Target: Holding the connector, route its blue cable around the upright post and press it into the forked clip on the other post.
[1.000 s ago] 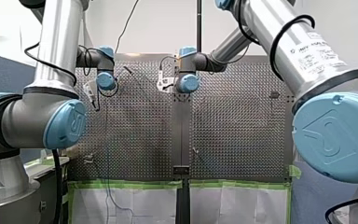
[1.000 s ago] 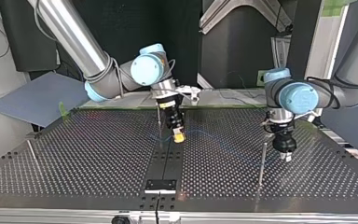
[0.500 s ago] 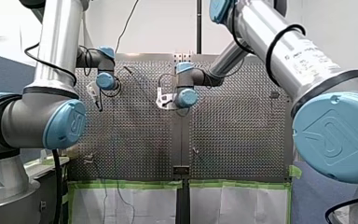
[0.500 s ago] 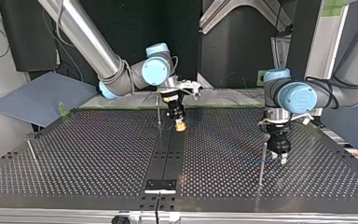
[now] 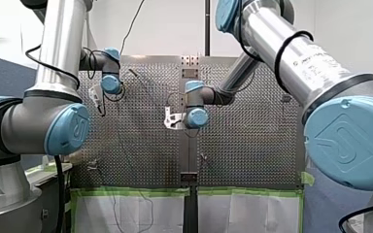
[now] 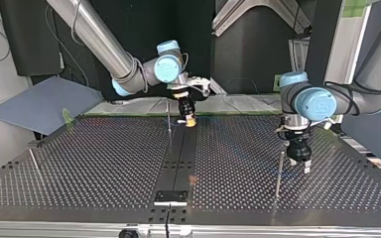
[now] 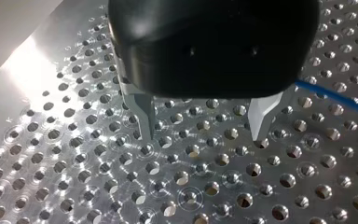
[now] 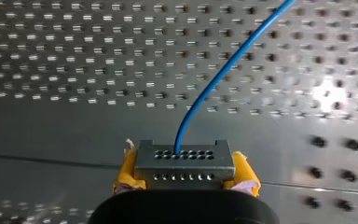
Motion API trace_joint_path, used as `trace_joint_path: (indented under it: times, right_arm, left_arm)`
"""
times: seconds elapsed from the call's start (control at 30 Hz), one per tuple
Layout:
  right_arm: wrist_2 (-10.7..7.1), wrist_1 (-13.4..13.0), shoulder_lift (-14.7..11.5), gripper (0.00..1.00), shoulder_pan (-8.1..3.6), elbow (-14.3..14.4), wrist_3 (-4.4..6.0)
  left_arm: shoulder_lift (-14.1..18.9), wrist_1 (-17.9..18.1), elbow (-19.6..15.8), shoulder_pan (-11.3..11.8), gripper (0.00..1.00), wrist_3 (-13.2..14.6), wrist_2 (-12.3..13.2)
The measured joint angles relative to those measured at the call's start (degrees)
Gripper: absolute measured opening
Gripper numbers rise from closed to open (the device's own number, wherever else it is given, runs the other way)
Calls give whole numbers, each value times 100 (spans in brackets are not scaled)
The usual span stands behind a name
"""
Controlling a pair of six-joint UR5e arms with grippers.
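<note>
Perforated grey metal makes up the desk (image 6: 104,163), with a dark flat strip (image 6: 177,166) running down its middle in the top view. At the far end of that strip hangs my right pincer (image 6: 190,121), which comes in from the top view's left. It is just beside a thin upright metal post (image 6: 168,117) that stands on the side towards the view's left.

In the right wrist view this pincer is pinching a grey rectangular metal connector block (image 8: 185,161) between its yellow pads (image 8: 127,170), one pad pressed to each end of the block. A thin blue cable (image 8: 223,70) leaves one of the small holes in the block's face. It curves away over the desk ahead of the pincer.

My left pincer (image 7: 203,136) is black, and its two metal fingers (image 7: 144,116) are spread wide with nothing between them, their tips close above the holes of the desk. The blue cable lies on the desk just beside one finger, outside the gap. In the top view this pincer hangs near the top of a second thin metal post (image 6: 278,173) at the view's right. Whether either post carries a forked clip cannot be told.
</note>
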Motion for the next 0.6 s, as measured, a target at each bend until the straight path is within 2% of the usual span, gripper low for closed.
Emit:
trace_joint_path:
  times: [0.13, 0.37, 0.5, 0.6]
  right_arm:
    - [72, -176, 180, 0, -3, 186, -4]
    - [117, -528, 321, 0, -22, 540, 102]
    - [198, -719, 459, 0, -26, 731, 72]
    - [338, -860, 611, 0, -15, 868, 14]
  left_arm:
    - [0, 1, -2, -11, 100, -15, 1]
    - [0, 9, -3, -14, 100, -19, -14]
    - [0, 6, -3, -14, 100, -21, -15]
    - [0, 4, -3, -14, 100, -25, -18]
